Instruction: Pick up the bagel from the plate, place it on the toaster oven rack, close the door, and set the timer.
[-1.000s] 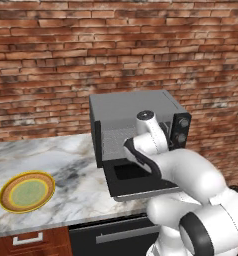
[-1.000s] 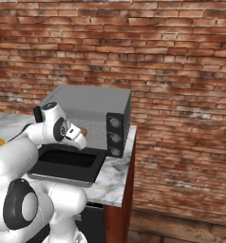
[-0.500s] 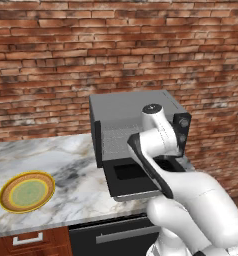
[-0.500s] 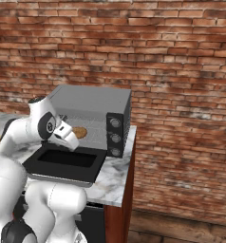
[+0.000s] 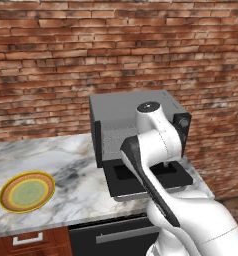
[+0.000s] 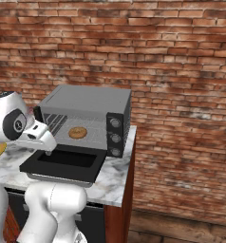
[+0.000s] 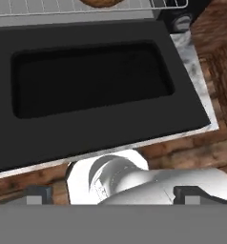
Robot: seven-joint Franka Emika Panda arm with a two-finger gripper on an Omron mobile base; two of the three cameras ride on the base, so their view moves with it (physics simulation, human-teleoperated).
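The bagel (image 6: pixel 78 133) lies on the toaster oven rack (image 6: pixel 89 134) inside the open oven, and its edge shows at the top of the hand view (image 7: pixel 101 2). The black door (image 7: pixel 91 78) lies folded down flat, with its grey bar handle (image 6: pixel 58 178) at the front. My gripper (image 7: pixel 114 194) hovers above the door's front edge and looks down on it. It is open, its fingertips (image 7: pixel 36 193) wide apart with nothing between them. The plate (image 5: pixel 26 192) sits bare on the counter at the left.
Three knobs (image 6: pixel 116 137) run down the oven's right panel. The marble counter (image 5: pixel 66 165) ends just right of the oven, beside a brick wall (image 6: pixel 181 95). My white arm (image 5: pixel 156 145) stands in front of the oven cavity in the left base view.
The hand has drawn back from the oven's mouth to above the door's front edge. The bagel has stayed on the rack and the gripper has stayed open.
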